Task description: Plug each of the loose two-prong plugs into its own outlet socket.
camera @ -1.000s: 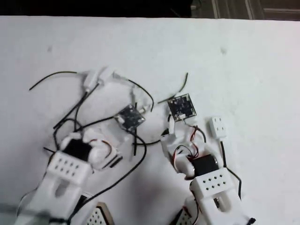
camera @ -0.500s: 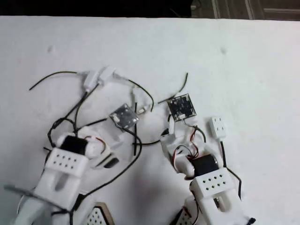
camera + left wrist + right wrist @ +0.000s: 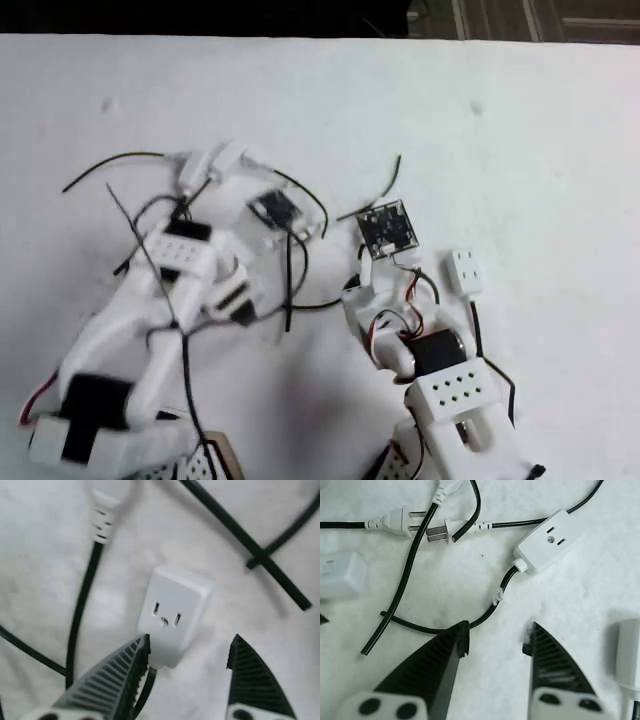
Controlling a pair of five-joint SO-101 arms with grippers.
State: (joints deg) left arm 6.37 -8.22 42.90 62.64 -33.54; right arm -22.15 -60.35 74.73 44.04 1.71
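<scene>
Hovering over the outlet socket, left end effector stands wide; block judged light, rigid, slick plastic, so pinch squarely across its flat side walls.

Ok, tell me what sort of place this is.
Probably a robotics test bench: a white table, two white robot arms at its near edge, and loose two-prong plugs and outlet sockets on black cords laid out on it.

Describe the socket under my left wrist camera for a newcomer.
On the table, look ahead of the open left gripper. The outlet socket is a white block with two slots and a round hole; its neighbours are black cords and a ribbed plug.
</scene>
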